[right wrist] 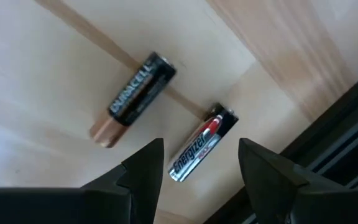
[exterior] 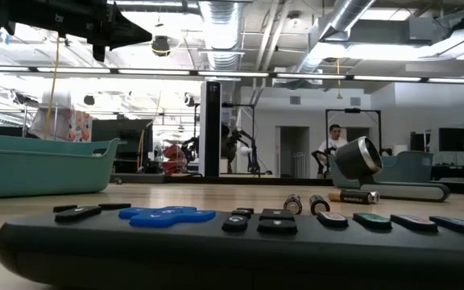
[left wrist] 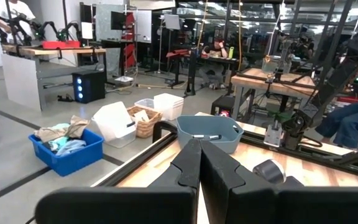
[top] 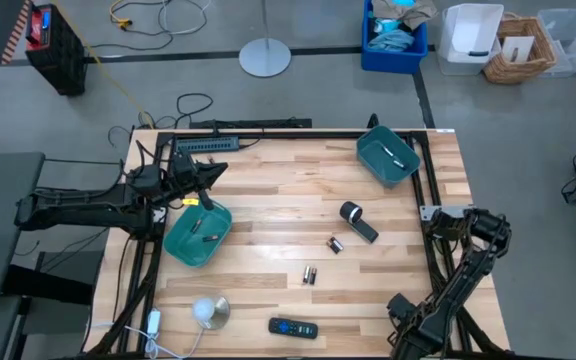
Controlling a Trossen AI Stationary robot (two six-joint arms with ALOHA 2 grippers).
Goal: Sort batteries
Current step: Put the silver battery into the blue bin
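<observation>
**Right gripper lined up over a cell by the tabletop's edge**

I read this as the pick step. The right gripper (right wrist: 199,160) hangs with its jaws spread wide and nothing between them yet. In its wrist view the red-and-silver battery (right wrist: 199,149) lies on the bare wood right under the gap. It sits just beside the black frame rail (right wrist: 328,118), with the copper-topped battery (right wrist: 133,97) lying near it but apart.

From above, more loose cells show mid-tabletop (top: 268,200): a pair of batteries (top: 308,274) lying side by side and another pair near the black cylinder (top: 356,218). The remote control (top: 293,328) lies at the near edge.

The left gripper (left wrist: 199,165) is pinched fully closed and empty. It waits above the left teal bin (top: 174,246), which seems to have a couple of small cells in it already. The right teal bin (top: 366,150) stands at the far corner.

My next move should be a straight descent so the fingers (right wrist: 143,167) straddle the cell across its width, then a close. The cell lies diagonal to the jaws, so I judge a small wrist turn is needed first. The rail is close, and the outer finger could catch it or roll the cell away
</observation>
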